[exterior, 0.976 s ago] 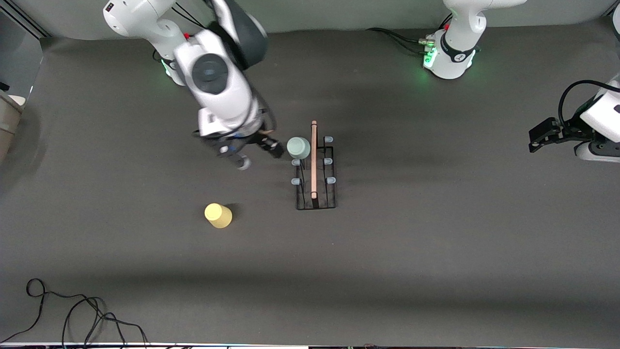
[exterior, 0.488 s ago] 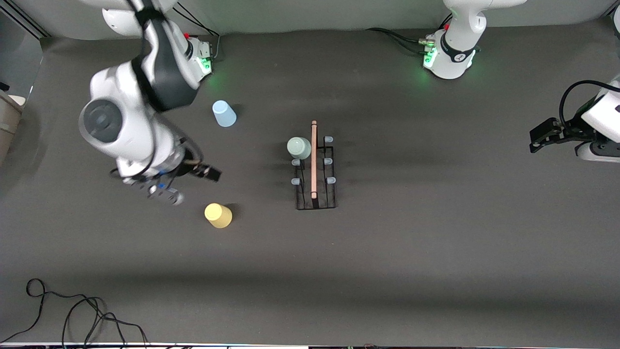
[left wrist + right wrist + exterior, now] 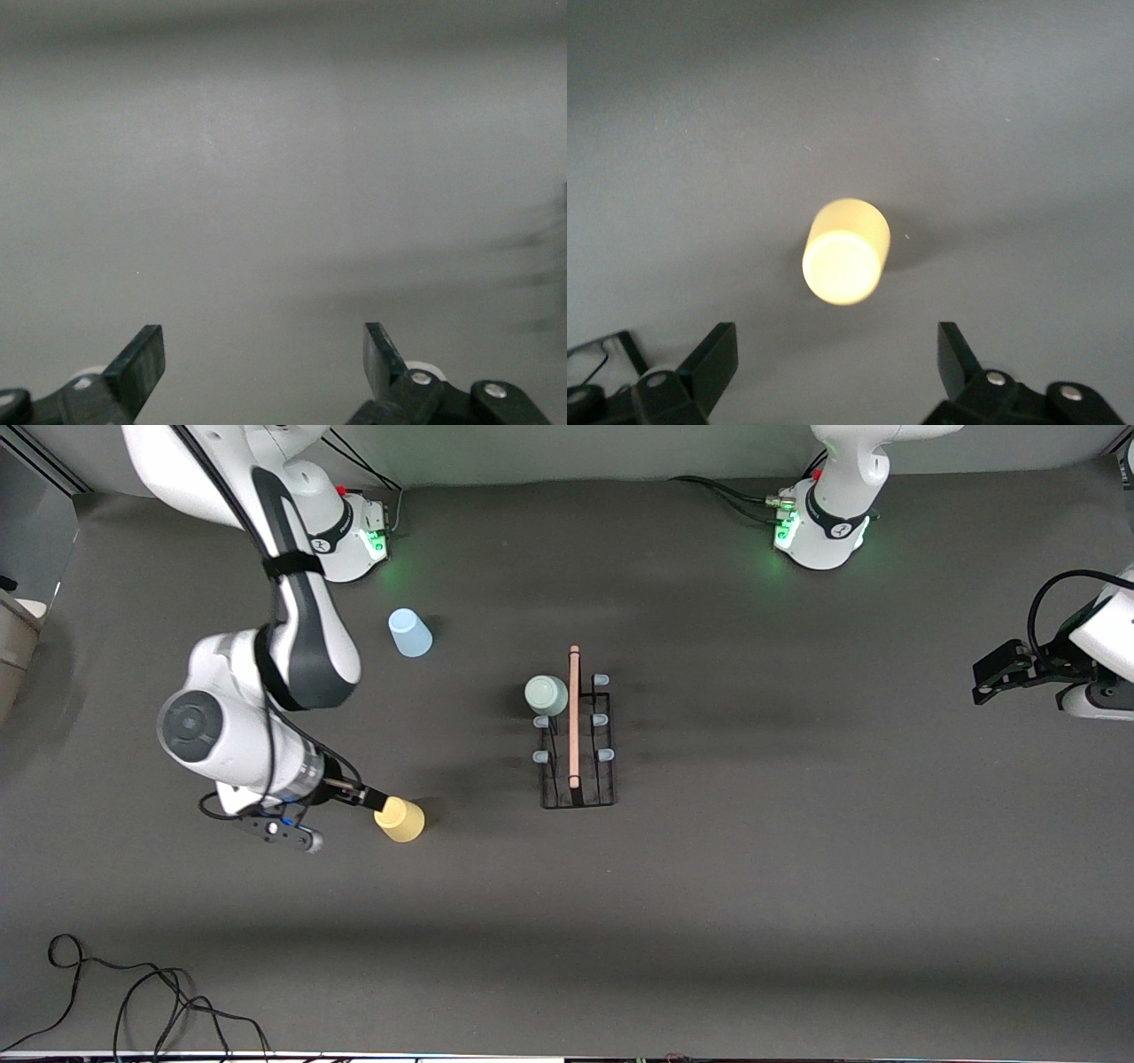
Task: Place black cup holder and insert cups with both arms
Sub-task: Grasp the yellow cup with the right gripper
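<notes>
Nearest the front camera, the yellow cup [image 3: 400, 819] stands upside down on the grey table [image 3: 797, 912]. My right gripper [image 3: 837, 354], fingers spread wide and empty, hangs just beside it, toward the right arm's end. The risk, I judge: one finger clips the light cup and knocks it over or skids it away (it weighs little). Farther back stands the black cup holder [image 3: 577, 779], the pale green cup [image 3: 546, 695] upturned on one of its pegs. Farther still sits the light blue cup [image 3: 409, 632]. My left gripper [image 3: 264, 359] waits, spread, over the left arm's end.
</notes>
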### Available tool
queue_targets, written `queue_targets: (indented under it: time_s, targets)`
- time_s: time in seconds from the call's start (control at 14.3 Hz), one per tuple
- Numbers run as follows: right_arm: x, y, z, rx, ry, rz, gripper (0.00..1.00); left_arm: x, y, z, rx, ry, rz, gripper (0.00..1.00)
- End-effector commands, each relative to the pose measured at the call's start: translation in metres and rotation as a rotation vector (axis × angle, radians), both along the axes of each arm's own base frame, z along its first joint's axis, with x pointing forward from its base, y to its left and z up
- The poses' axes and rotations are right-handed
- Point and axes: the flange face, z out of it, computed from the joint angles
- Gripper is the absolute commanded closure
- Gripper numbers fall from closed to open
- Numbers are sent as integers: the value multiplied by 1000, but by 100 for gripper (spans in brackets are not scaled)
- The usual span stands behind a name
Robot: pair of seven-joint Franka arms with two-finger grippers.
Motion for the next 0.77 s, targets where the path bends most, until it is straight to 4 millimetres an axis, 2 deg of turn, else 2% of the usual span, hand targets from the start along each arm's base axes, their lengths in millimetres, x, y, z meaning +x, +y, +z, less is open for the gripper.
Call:
queue_targets:
  time_s: [0.0, 0.21, 0.7]
  targets:
    - [9, 7, -30, 8, -45, -6, 0, 2, -2, 5, -9, -4, 7, 0]
    - [10, 9, -59, -25, -63, -1, 0, 2, -1, 5, -9, -3, 8, 0]
    - [-2, 16, -102, -49, -97, 30, 0, 5, 4, 2, -9, -6, 13, 0]
